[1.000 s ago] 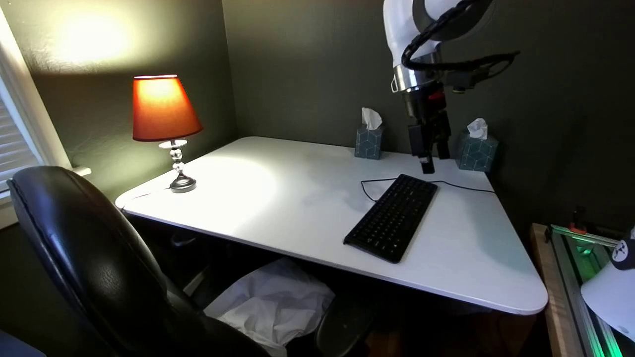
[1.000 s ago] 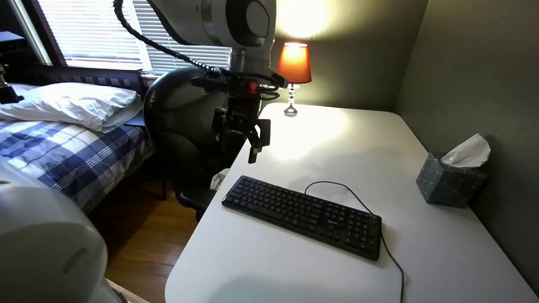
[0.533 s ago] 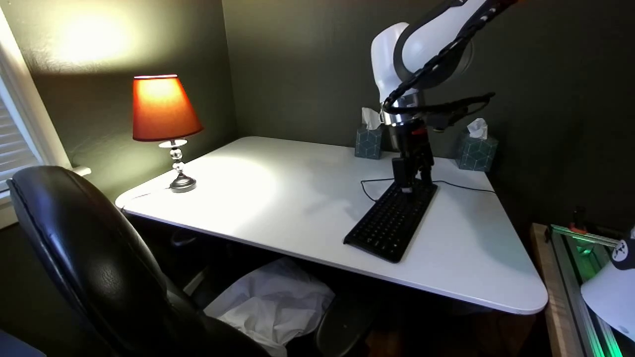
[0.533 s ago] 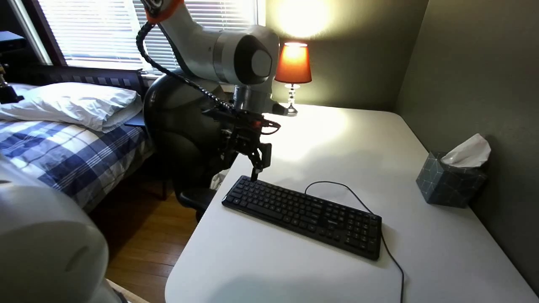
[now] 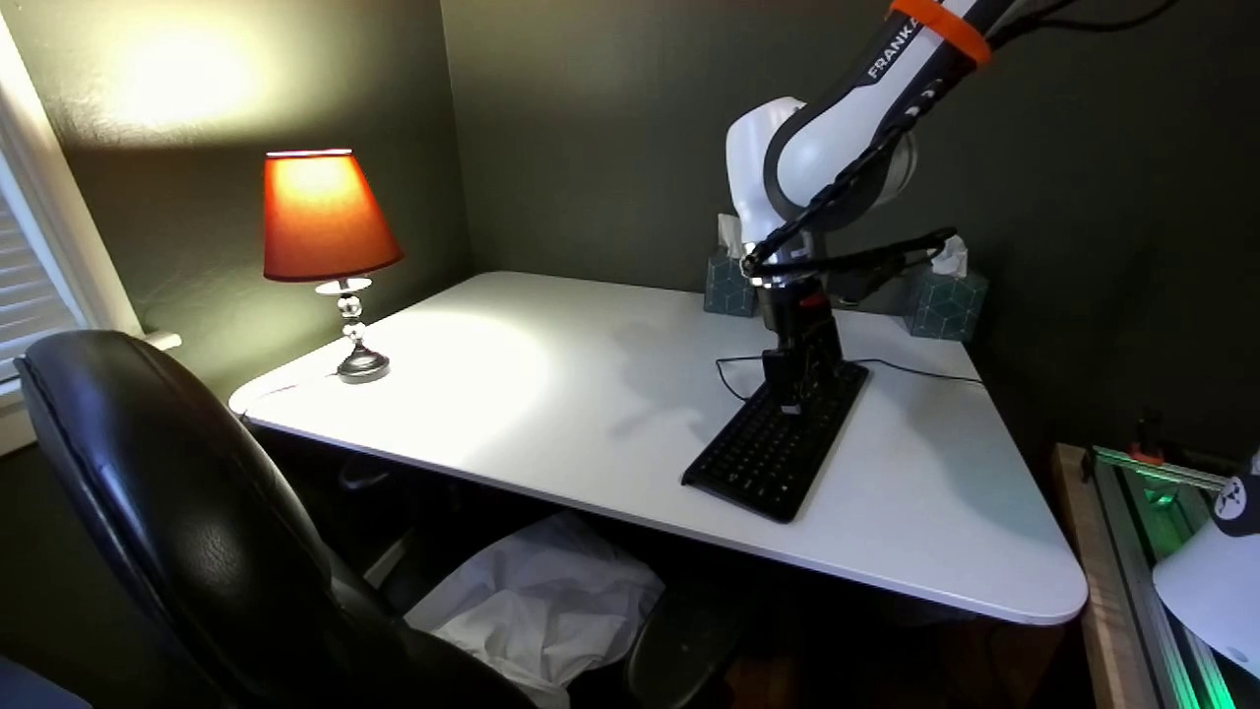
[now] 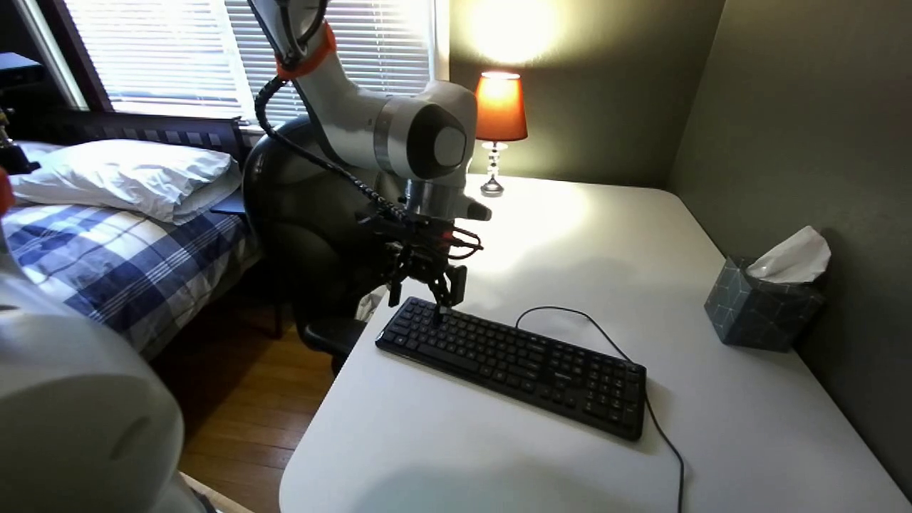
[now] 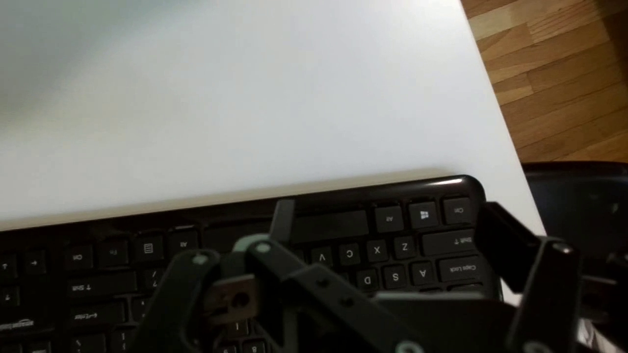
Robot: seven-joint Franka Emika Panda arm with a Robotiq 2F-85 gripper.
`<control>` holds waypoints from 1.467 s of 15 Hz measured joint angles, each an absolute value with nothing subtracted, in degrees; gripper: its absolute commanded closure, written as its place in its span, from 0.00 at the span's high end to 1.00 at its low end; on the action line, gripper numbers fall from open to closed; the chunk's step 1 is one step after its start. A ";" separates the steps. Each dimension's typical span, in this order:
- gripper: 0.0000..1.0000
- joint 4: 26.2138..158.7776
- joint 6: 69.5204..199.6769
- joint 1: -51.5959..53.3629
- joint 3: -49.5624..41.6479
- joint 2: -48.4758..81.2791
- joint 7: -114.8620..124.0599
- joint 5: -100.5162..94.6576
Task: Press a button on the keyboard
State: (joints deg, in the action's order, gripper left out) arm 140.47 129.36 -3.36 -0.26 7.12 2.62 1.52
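The long black keyboard (image 5: 753, 468) lies on the white desk (image 5: 591, 364); it also shows in an exterior view (image 6: 527, 374) and in the wrist view (image 7: 390, 219). My gripper (image 6: 417, 305) points down over the keyboard's end nearest the chair. In the wrist view its fingers (image 7: 392, 233) are spread wide with nothing between them. One finger is over the space bar area, the other by the Ctrl and Shift end. In an exterior view one fingertip reaches down to the upper key rows; I cannot tell whether it touches. The gripper hides some keys.
A thin black cable (image 6: 588, 320) runs behind the keyboard. Tissue boxes (image 5: 729, 286) (image 5: 947, 303) stand by the back wall. A lit red lamp (image 5: 325, 217) stands at the desk's far end. A black chair (image 5: 187, 512) stands at the front edge.
My arm has come down and the gripper has moved from well above the desk to low over the keyboard. The keyboard has not moved. The gripper stays open.
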 measured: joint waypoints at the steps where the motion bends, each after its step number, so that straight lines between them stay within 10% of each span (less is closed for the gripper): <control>1: 0.60 140.10 129.50 -3.37 -0.37 7.78 2.29 1.52; 9: 0.01 137.14 130.16 -3.42 -0.53 12.03 0.70 1.52; 22: 0.00 132.78 130.16 -3.18 -0.30 18.82 -0.05 1.52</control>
